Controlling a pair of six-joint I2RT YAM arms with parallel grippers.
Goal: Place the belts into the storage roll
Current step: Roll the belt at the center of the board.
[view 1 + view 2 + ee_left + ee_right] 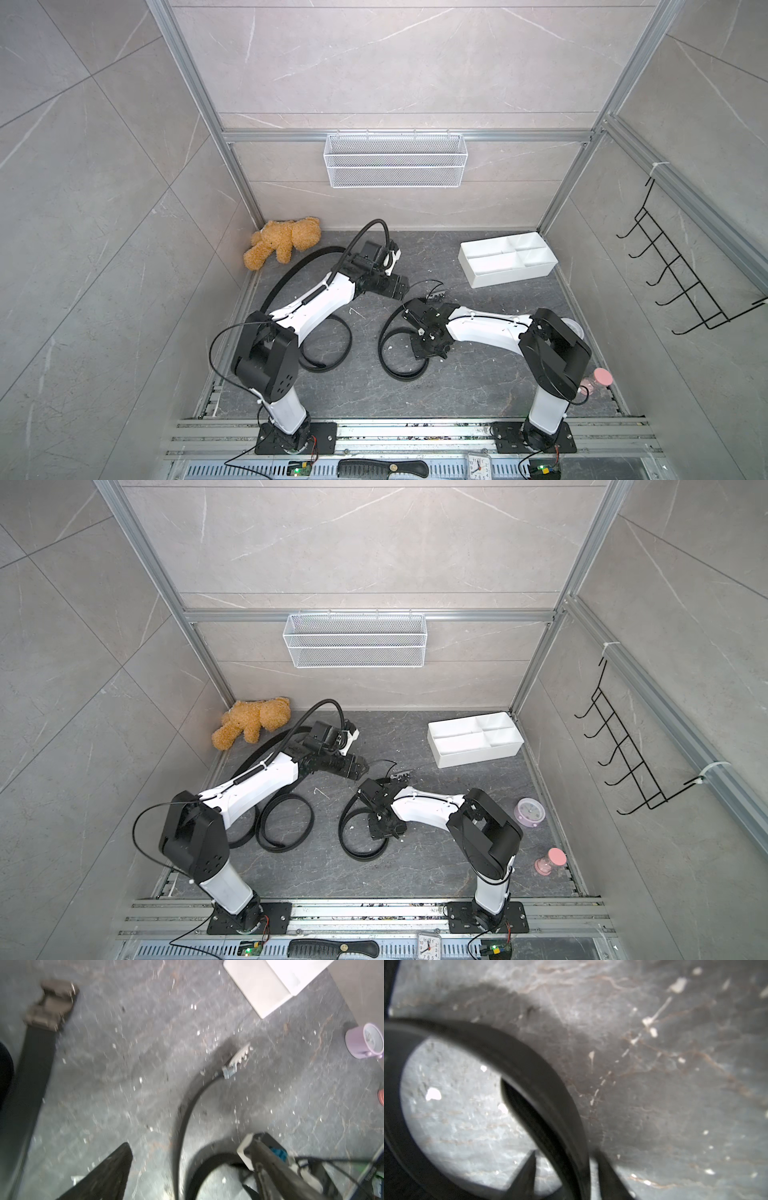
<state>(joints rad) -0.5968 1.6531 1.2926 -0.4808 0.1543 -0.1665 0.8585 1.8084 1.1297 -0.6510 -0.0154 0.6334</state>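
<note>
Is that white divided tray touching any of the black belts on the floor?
Apart. In a top view, bare dark floor separates the white tray from the nearest belt's buckle; no strap reaches its walls.

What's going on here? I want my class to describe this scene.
Nothing is in the shallow white four-compartment plastic tray yet. All three black belts lie on the dark stone floor. The right gripper straddles the strap of one coiled belt, jaws apart. The left gripper hangs open near that belt's metal buckle. A second coiled belt and a long loose belt lie by the left arm.
</note>
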